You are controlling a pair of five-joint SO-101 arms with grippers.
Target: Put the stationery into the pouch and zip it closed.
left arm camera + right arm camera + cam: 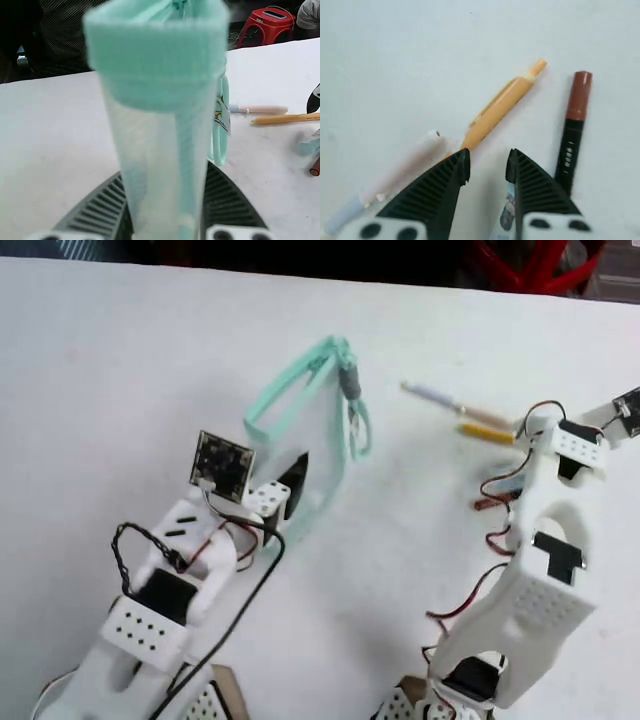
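Between the left gripper's fingers stands the mint pouch, clamped upright. Just ahead of the right gripper, its fingers slightly apart above the surface, lie an orange pen, a brown marker and a pale pen.

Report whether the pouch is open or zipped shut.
Open. In the high view the pouch shows its teal rim spread in a wide loop, unzipped; the left tool grips its other end.

The white bench carries three pens toward its right side: a pale pink pen and an orange pen close together, and a brown marker near the orange one, not touching.
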